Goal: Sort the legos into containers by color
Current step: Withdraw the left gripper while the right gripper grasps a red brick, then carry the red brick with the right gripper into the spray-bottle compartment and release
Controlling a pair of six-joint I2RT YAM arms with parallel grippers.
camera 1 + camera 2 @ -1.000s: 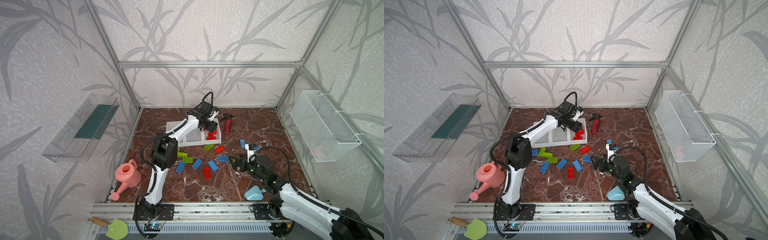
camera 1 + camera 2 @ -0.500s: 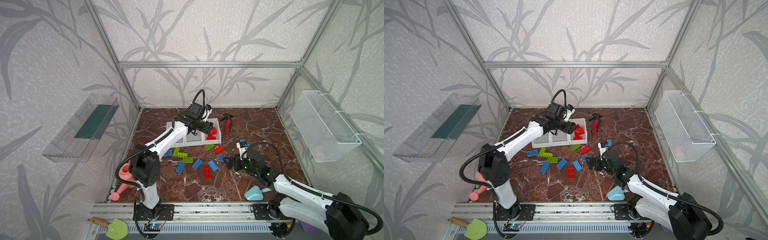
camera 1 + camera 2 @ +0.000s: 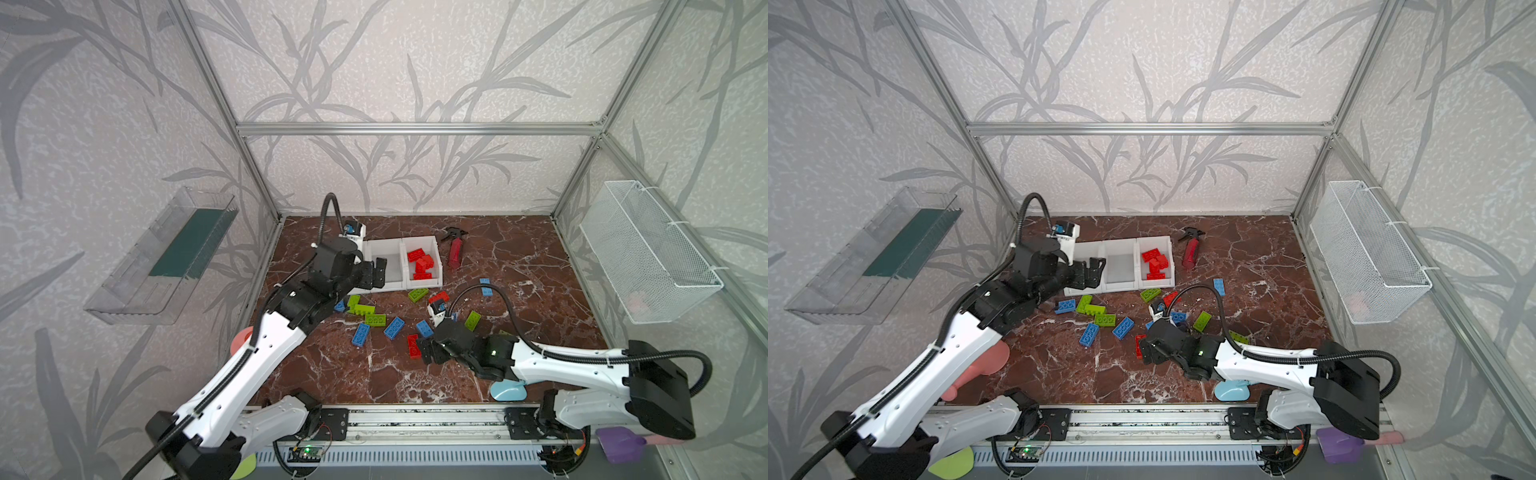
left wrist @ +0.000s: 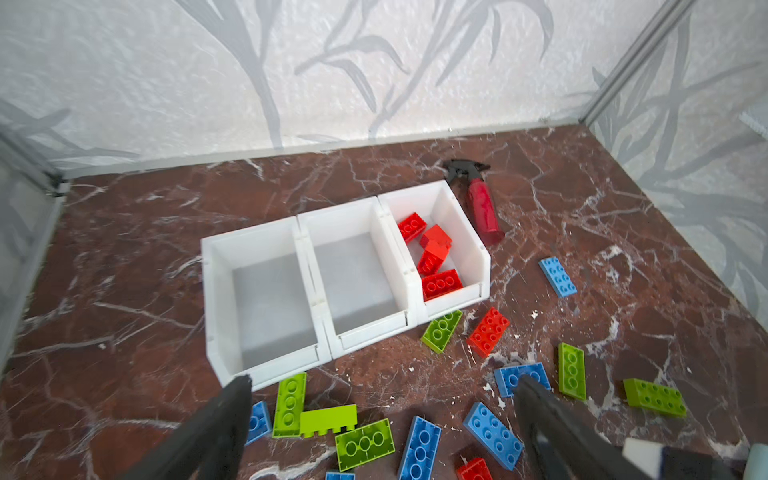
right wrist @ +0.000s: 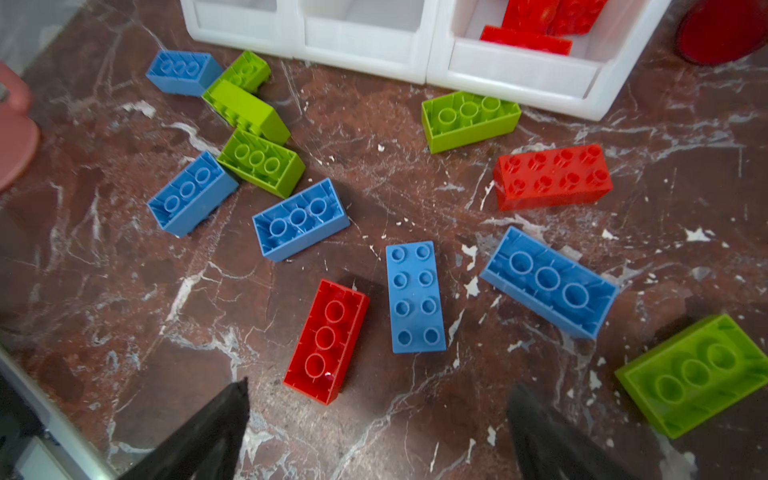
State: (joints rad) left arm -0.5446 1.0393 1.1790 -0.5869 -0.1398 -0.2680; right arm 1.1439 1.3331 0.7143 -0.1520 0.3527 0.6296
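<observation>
Containers (image 4: pixel 370 328) sit with low fronts toward us, easing drops; only the 3 o'clock one holds red legos (image 4: pixel 432 253). Left gripper (image 4: pixel 382 386) spread, empty, at the row's 9 o'clock end. Right gripper (image 5: pixel 378 388) spread, low beside a loose red lego (image 5: pixel 326 340) at the row's 6 o'clock; we judge it's lined up for that pick.

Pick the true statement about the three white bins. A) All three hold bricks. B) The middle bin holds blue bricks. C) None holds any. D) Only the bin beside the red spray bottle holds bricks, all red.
D: red bricks lie in the bin beside the spray bottle; middle bin and end bin are bare.
</observation>
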